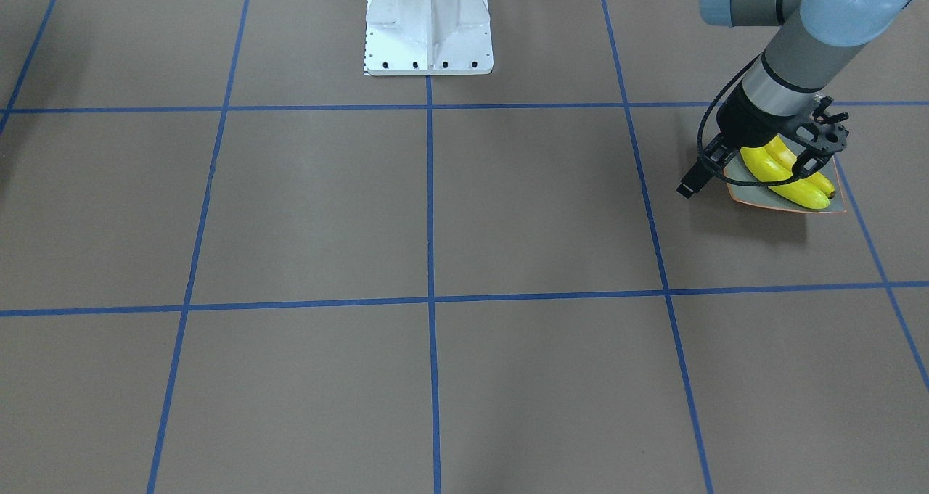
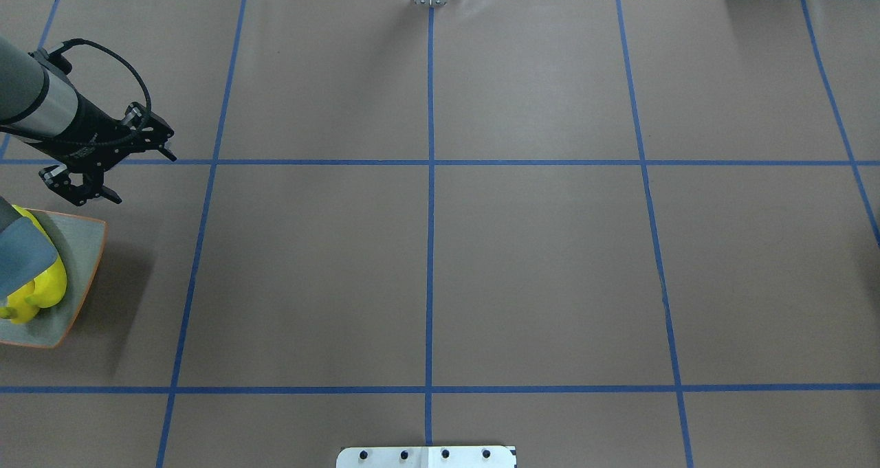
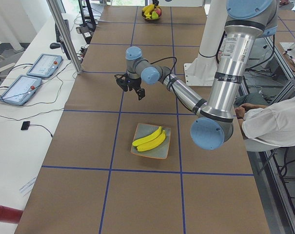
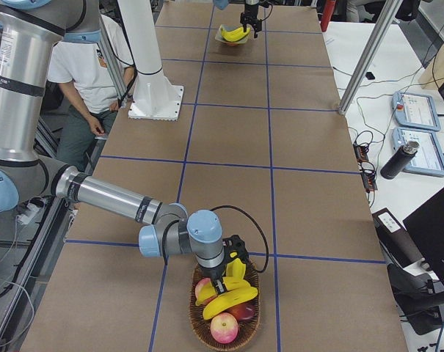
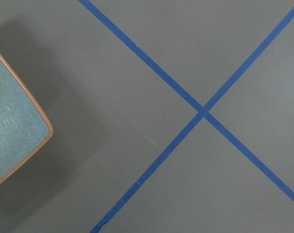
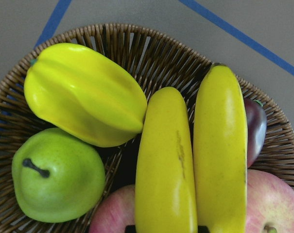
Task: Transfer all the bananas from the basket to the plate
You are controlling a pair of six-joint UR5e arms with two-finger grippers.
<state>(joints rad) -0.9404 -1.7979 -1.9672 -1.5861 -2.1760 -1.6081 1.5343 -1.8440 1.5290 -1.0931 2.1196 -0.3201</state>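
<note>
My left claw [image 2: 141, 177] hangs open and empty above the table [image 2: 440, 262], just beside the plate [image 3: 161, 150], where two bananas [image 3: 149, 140] lie side by side. My right claw [image 4: 227, 279] is low over the basket [image 6: 137, 43], which holds two more bananas [image 6: 168, 165] among other fruit. I cannot tell whether that claw is open or closed.

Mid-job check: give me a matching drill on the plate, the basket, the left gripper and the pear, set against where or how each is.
Things:
1 plate
2 basket
3 left gripper
4 pear

States:
A green, lying in the basket
B above the table, clear of the plate
C holds two bananas alone
D holds two bananas beside a starfruit

Pairs: 1-C, 2-D, 3-B, 4-A
</note>
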